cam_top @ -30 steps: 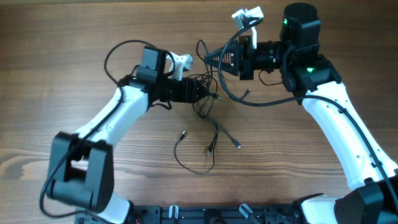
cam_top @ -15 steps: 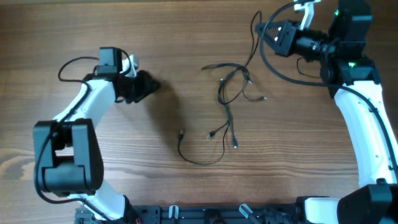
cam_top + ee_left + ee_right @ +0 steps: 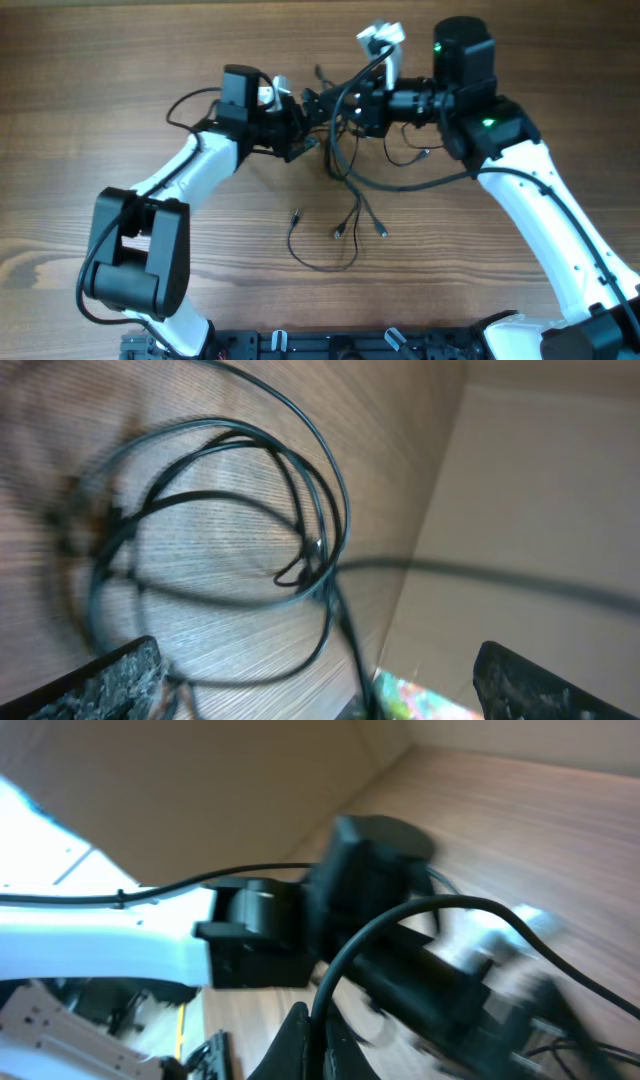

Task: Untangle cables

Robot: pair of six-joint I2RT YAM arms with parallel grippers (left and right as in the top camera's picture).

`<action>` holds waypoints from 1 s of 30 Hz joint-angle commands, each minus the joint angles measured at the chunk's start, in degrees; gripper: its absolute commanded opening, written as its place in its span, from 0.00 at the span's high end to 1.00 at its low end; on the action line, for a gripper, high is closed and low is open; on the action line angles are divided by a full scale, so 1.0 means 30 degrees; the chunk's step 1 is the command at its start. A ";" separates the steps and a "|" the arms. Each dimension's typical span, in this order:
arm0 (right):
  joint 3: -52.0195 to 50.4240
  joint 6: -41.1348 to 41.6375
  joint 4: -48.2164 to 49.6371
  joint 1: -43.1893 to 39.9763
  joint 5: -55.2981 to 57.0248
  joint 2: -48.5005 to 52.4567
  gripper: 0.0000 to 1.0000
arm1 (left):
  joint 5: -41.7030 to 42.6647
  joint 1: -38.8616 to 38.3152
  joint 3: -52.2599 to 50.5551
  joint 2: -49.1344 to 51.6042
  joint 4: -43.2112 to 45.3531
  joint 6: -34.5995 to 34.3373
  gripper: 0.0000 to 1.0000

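Meeting at upper centre of worktop now: L hand and R hand, vs half a sec ago when L sat far left, R up at far right; L released, jaws wide apart; R clenched, can't tell if on a cord; cables bunched just below them, plug ends trailing toward near edge; low loop unmoved.

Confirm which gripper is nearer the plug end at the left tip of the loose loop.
Left. The left gripper, fingers open, sits just beyond the plug end, toward the table's far edge. The right gripper, shut on the cables, is farther back and to the right.
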 commanded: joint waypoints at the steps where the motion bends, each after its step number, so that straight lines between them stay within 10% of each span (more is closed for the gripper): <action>1: 0.0321 -0.0379 0.0168 0.1290 -0.0029 -0.1042 0.95 | -0.4583 -0.0984 0.0015 0.0109 0.0474 -0.3249 0.25; 3: 0.0321 -0.0372 0.0262 0.1435 0.0168 -0.1566 0.95 | -0.5406 -0.1173 0.0015 0.0109 0.0335 -0.2747 0.95; 13: 0.0321 -0.0437 0.0109 -0.2856 1.4127 -0.6615 0.95 | -1.2597 0.4328 0.0015 0.0109 -0.8684 0.3009 0.96; 24: 0.0321 -0.0153 -0.2885 -1.0200 1.2451 -0.6462 0.92 | -1.0571 1.0265 0.0015 0.0109 -1.0069 0.5129 0.96; 27: 0.0095 -0.0583 -0.5479 -0.9362 0.9260 -0.5268 0.80 | -0.7876 0.9734 0.0015 0.0109 -0.9734 0.5901 0.96; 30: 0.0080 -0.0364 -0.7592 -0.6819 0.6062 -0.3009 0.46 | -0.5654 0.8910 0.0015 0.0109 -0.9602 0.5814 0.96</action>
